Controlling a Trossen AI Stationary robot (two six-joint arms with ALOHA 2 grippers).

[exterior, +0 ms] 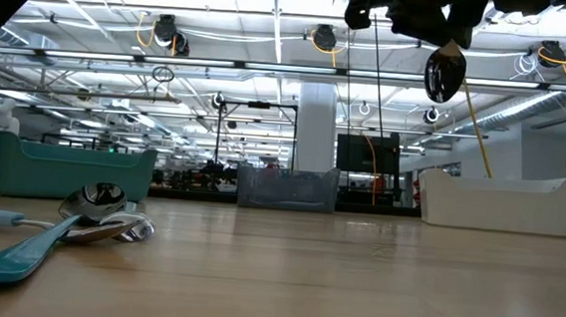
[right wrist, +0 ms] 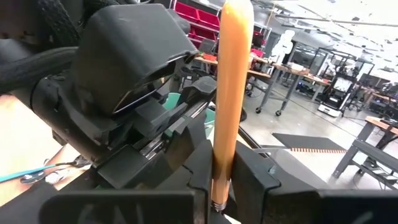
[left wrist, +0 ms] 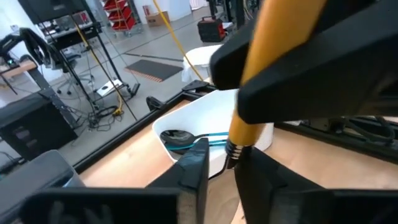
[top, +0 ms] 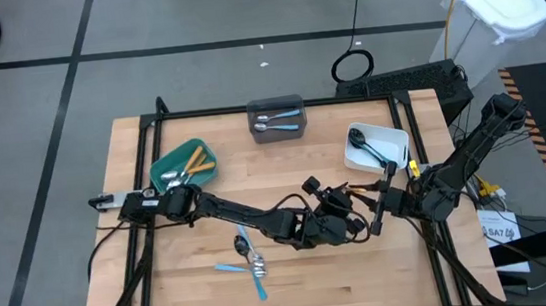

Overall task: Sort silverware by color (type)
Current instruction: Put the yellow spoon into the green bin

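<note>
Jaws of the right arm pinch the orange-handled spoon (right wrist: pixel 230 93); low view shows its black bowl.

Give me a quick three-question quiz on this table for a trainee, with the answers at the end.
1. True or false: the grey bin holds orange-handled pieces.
2. The spoon held by the right gripper has a handle that is: A blue, B orange, C plain metal.
3. Which bin holds orange-handled pieces?
Key: 1 false, its handles are blue; 2 B; 3 the teal bin.
</note>
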